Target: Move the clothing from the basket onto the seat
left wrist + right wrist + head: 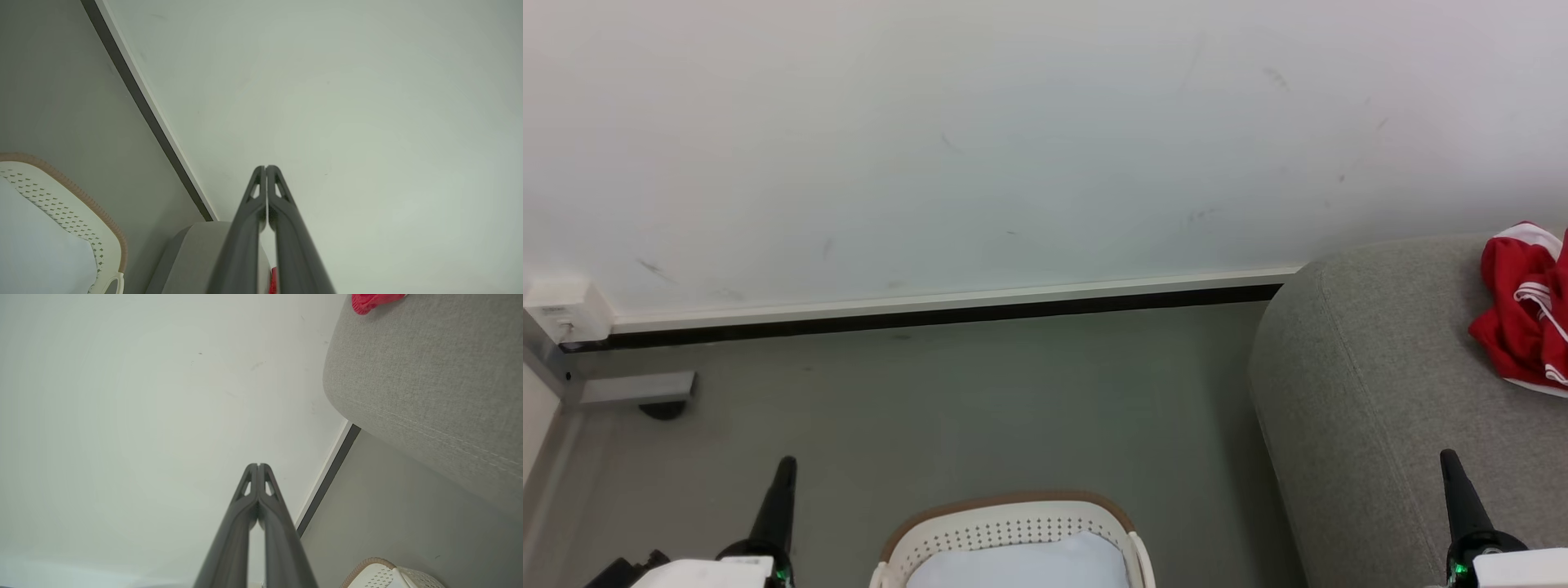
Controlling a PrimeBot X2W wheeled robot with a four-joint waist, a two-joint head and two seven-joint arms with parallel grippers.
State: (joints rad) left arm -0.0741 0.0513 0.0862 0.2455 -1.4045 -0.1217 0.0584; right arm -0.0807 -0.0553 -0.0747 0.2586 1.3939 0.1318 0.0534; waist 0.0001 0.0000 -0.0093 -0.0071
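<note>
both arms hang idle above a grey floor [972,392] in front of a scuffed white wall [1013,147]. the left gripper [785,467] and the right gripper [1449,457] each have their two dark fingers pressed tip to tip, holding nothing. a crumpled red garment with white stripes [1515,318] lies on the grey upholstered seat [1380,367], at the right of the head view. the cream perforated basket [1013,531] stands on the floor between the arms, beside the seat but apart from it, and a pale blue-white bundle [1029,563] fills the part of it that can be seen.

the main risk looks like a half-blind reach, since the frame edge cuts off most of the basket and any red clothing left inside cannot be confirmed. fingers sent down pinched together would likely push cloth deeper rather than take it. the pale bundle could be picked up by mistake. a fingertip could catch a hole or the brown rim and tip the light basket, and a trailing garment could drop onto the floor in the gap before the seat.
</note>
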